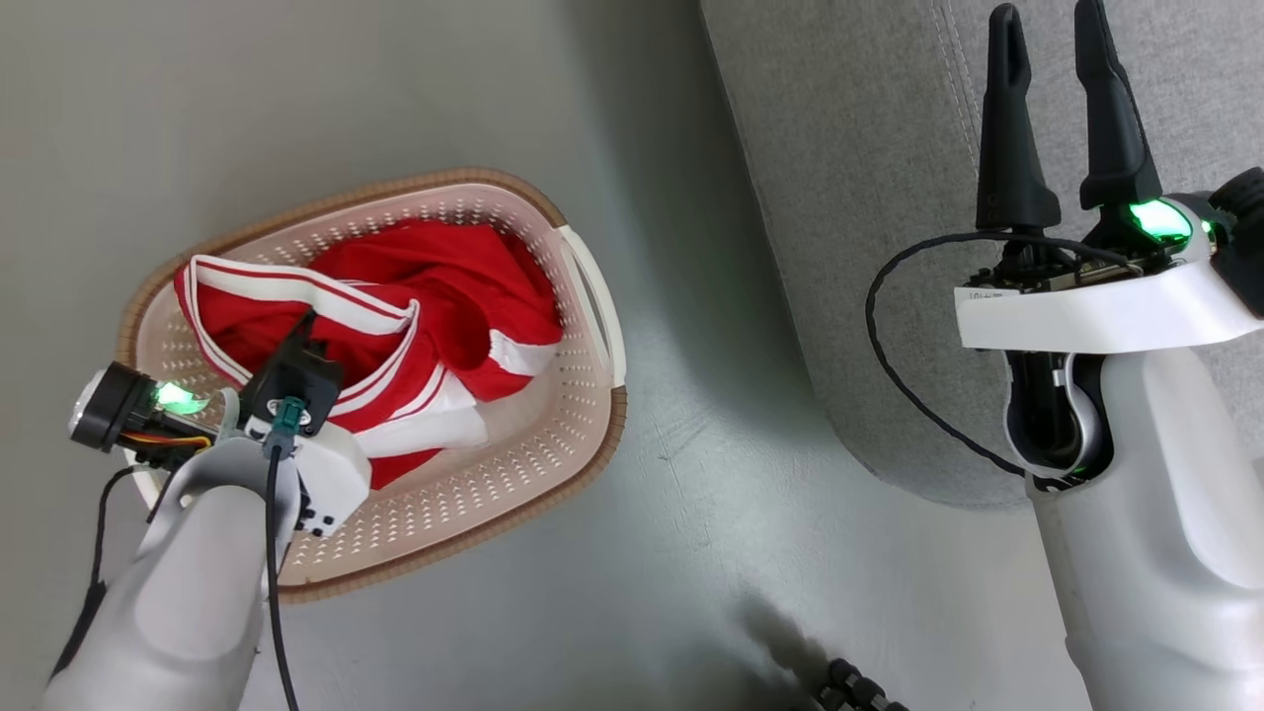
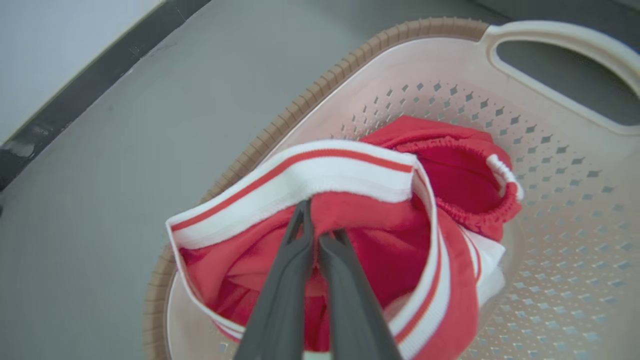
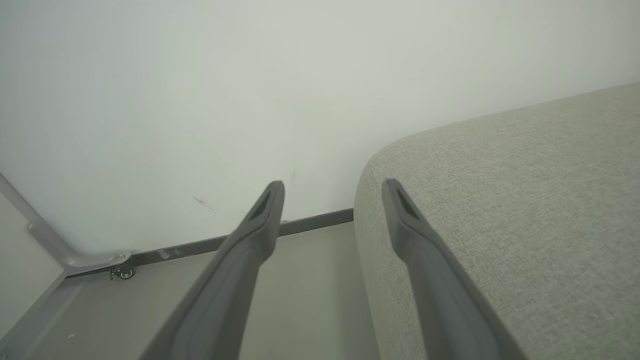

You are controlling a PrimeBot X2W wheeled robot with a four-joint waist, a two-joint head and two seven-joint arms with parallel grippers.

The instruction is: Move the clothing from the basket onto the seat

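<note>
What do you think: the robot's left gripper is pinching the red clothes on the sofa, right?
Not quite. The left gripper is pinching the red clothes in the basket, not on the sofa. The left wrist view shows it.

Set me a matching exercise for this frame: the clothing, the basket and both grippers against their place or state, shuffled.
1. clothing
2. basket
3. left gripper
4. right gripper

A. open, at the edge of the seat
B. standing on the floor
C. shut on red fabric
D. bunched inside the basket

Pairs: 1-D, 2-B, 3-C, 4-A.
</note>
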